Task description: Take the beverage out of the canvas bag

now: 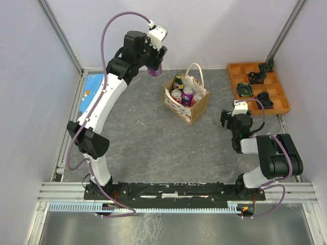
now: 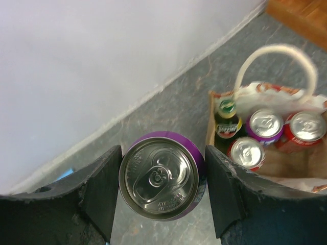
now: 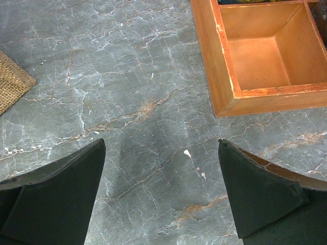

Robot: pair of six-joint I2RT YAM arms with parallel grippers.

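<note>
- One purple can sits clamped between the two dark fingers of the left gripper. One finger presses on each side of it, and its silver top with the pull tab faces the wrist camera.
- Seen from the top view, this can hangs in the air, clear of the table. It is near the back wall and just to the left of the canvas bag.
- The canvas bag stands upright on the table towards the back, a little right of centre, with one white looped handle arching over its open mouth.
- Four drinks stand upright inside the bag: a dark bottle with a green cap, a second purple can, and two red cans.
- The right gripper is low over the bare table with its jaws wide apart and nothing between them.
- The orange tray lies at the right rear of the table, just beyond the right gripper, and one of its compartments shows in the right wrist view.
- Several dark objects sit in the tray's other compartments, too small to identify.
- The right arm is folded back close to its base, well apart from the bag.
</note>
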